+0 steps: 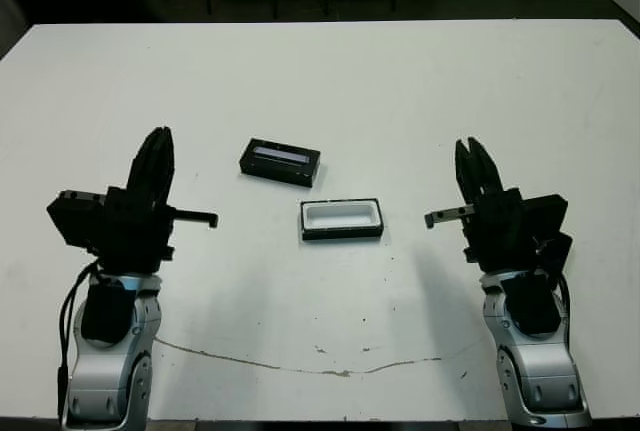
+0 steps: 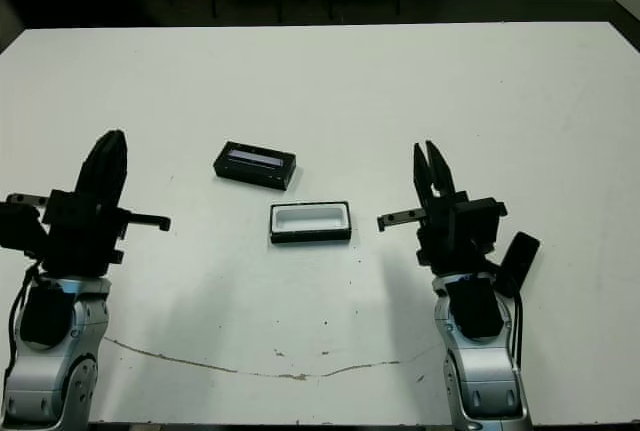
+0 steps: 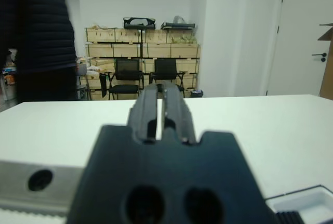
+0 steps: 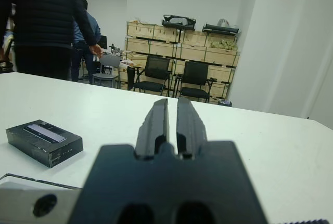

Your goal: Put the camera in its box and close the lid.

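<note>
Looking down from the head views, the box (image 1: 342, 219) sits open near the middle of the table (image 1: 330, 81), white lining up, with bare white surface on every side. Just beyond it, toward the left gripper's side, lies the lid (image 1: 281, 161), slightly turned, pale strip facing up; a narrow gap separates the two. The left gripper (image 1: 157, 141) hovers well to one side of the box, fingers pressed together, holding nothing. The right gripper (image 1: 475, 156) hovers well to the other side, fingers close with only a slim slot between them, also empty. On the right arm, in the right eye view, a small flat black piece juts out to the side; it may be the camera, but I cannot tell. A thin dark crack runs along the table nearer the robot than the box.

From the left wrist, a corner of the box (image 3: 304, 208) shows beside the closed fingers (image 3: 148, 112); a person in dark clothing stands past the table's far edge.

From the right wrist, the lid (image 4: 44, 142) lies beside the nearly touching fingers (image 4: 156, 122), people and chairs beyond.
</note>
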Tool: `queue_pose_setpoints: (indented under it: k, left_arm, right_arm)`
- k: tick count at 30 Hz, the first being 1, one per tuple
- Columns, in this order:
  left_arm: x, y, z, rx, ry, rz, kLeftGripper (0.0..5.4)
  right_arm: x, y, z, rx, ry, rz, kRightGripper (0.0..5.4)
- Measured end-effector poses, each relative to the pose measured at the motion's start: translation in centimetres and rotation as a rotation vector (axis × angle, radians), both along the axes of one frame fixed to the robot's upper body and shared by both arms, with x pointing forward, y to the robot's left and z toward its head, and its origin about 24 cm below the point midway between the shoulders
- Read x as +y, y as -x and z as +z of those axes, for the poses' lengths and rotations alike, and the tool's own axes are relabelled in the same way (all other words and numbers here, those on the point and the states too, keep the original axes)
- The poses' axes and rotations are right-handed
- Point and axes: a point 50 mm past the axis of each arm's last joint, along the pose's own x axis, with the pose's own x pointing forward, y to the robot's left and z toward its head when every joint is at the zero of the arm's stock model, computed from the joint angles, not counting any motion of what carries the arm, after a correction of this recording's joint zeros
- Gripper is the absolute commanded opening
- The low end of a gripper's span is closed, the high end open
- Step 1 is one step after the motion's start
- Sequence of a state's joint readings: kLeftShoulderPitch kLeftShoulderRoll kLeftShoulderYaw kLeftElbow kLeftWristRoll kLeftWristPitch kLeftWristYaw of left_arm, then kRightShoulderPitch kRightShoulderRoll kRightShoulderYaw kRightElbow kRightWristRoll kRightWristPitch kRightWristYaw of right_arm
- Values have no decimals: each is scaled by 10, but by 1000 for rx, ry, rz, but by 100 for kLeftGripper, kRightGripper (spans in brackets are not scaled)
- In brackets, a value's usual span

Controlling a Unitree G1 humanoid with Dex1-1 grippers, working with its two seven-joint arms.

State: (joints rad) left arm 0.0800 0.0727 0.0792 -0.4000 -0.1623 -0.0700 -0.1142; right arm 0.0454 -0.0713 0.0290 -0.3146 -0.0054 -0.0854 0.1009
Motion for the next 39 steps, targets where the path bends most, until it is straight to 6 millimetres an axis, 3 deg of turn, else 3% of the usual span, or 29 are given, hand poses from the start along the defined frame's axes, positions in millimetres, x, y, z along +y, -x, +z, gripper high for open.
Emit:
queue_pose_setpoints:
  k: [17, 28, 33, 39]
  left_arm:
    - [-5, -1, 0, 4, -16, -16, 1]
    - [-7, 0, -3, 16, -12, -25, 1]
    - [-8, 0, -3, 18, -9, -28, 0]
    - [-8, 0, -4, 20, 3, -34, 0]
  right_arm:
    - [-1, 2, 2, -5, 25, -25, 0]
    - [-15, 29, 10, 34, 97, -248, 0]
    - [-11, 45, 11, 119, 47, -333, 61]
    - [-9, 47, 1, 181, 41, -372, 163]
